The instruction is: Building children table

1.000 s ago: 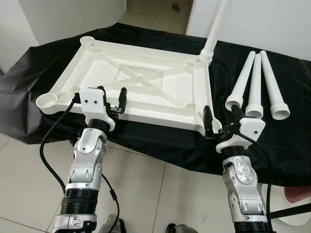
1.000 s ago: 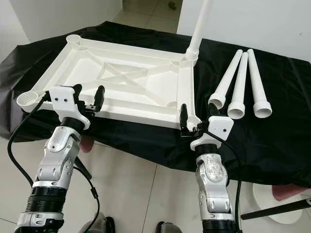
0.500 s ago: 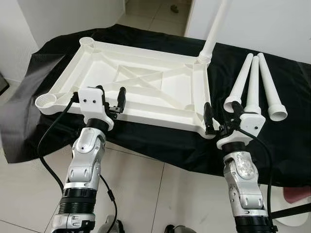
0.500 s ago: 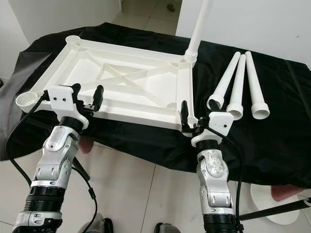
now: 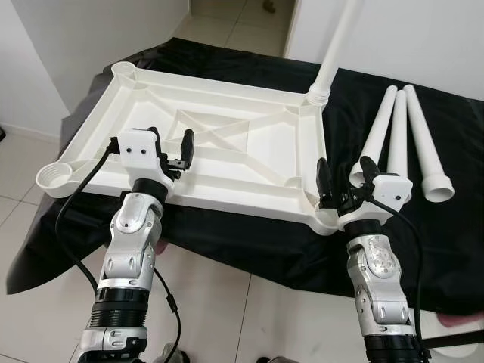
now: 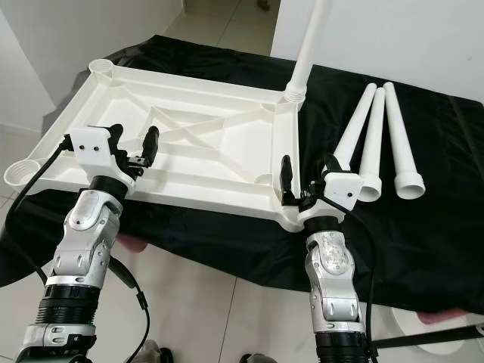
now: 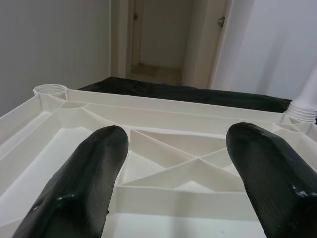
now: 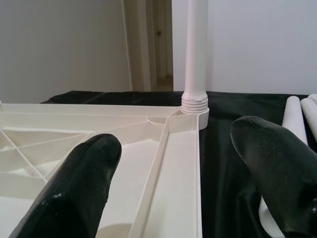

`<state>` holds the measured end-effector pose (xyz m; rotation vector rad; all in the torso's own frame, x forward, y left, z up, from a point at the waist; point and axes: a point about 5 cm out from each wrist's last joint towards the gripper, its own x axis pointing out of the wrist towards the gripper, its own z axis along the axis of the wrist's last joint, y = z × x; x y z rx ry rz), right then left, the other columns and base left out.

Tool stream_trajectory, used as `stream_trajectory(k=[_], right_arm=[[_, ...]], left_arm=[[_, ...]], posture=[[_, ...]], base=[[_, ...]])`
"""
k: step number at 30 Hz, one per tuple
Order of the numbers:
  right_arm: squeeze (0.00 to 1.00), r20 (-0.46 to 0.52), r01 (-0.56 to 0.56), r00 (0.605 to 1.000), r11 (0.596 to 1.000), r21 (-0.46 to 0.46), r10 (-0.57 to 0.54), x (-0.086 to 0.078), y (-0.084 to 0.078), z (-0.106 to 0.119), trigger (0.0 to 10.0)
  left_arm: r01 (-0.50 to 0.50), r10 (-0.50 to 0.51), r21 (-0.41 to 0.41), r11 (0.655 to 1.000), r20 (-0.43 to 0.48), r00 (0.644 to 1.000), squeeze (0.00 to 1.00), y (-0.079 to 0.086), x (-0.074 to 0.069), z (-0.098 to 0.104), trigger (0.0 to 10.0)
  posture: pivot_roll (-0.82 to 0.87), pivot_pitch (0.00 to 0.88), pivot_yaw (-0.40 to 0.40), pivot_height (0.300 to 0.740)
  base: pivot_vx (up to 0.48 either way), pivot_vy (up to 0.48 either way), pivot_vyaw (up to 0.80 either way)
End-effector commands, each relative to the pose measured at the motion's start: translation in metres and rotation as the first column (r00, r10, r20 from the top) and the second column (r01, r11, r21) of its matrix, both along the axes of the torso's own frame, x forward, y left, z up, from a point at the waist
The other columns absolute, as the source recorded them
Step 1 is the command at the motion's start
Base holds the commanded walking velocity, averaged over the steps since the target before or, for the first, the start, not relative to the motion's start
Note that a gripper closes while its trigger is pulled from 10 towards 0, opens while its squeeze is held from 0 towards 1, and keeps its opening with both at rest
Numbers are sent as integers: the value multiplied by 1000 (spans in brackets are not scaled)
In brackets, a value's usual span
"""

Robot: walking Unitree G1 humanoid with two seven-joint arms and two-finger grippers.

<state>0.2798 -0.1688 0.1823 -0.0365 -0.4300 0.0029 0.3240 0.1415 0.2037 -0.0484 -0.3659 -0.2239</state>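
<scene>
White kids' table panel [image 5: 227, 144] is lying upside-down on a black cloth [image 5: 423, 227] covering the tabletop, ribs and X-brace facing up. One leg [image 5: 338, 41] is already standing upright in the far-right corner socket; 3 loose legs [image 5: 397, 128] are lying side by side on the cloth to the right of the panel, wide ends toward the robot. Empty sockets are showing at the near-left corner [image 5: 54, 176] and far-left corner [image 5: 122, 69].

Left hand [image 5: 168, 147] is hovering over the panel's near edge, left of centre, fingers apart, gripping nothing. Right hand [image 5: 344, 180] is sitting at the panel's near-right corner, fingers apart w/ one over the panel rim and the other toward the loose legs; can't tell if it's touching the rim.

Head views are giving the whole layout. Left wrist view is looking low across the ribs, both black fingers [image 7: 84, 183] spread wide, w/ the far-left socket and a doorway [image 7: 158, 37] behind. Right wrist view is looking along the panel's right rail to the threaded base of the standing leg [image 8: 194, 106], loose legs just at its edge.

Vs 1 s ago: the whole head view has shifted, so the camera has moved. Both hands are now reaching further in over the panel; the left was at the near edge before, now it's above the inner ribs. Fingers are staying apart on both.
</scene>
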Motion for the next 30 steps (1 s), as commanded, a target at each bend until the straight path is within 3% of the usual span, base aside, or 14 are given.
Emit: stream_trajectory(k=[1,30], right_arm=[[0,-16,15,1000,1000,7,-15,-1,-4,-5,10000],[0,-16,7,1000,1000,5,-7,0,-2,-6,10000]], left_arm=[[-11,11,-8,1000,-8,1000,0,0,0,0,10000],[5,-5,-12,1000,0,1000,0,0,-2,3,10000]], posture=[[36,111,-33,740],[40,115,-39,740]], base=[[251,0,0],[233,0,0]])
